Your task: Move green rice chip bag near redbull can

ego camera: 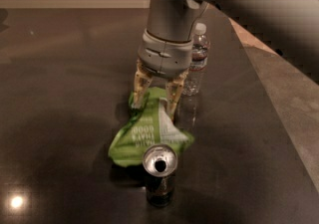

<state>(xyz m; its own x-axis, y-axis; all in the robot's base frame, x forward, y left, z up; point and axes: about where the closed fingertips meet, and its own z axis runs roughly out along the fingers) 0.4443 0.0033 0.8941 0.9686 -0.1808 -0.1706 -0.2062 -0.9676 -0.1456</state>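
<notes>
The green rice chip bag [149,136] lies crumpled on the dark table [65,118], its near edge right behind the redbull can's top. The redbull can [160,178] stands upright at the front, its silver top with the dark hole facing up. My gripper [156,99] comes down from above onto the far end of the bag. Its tan fingers [141,84] stand on either side of the bag's top end and are opening. The arm hides the table behind the bag.
A clear water bottle [197,61] with a white cap stands upright just right of the gripper, close to the right finger. The table's right edge [269,98] runs diagonally, with grey floor beyond it. A light glare spot [16,201] shows at the front left.
</notes>
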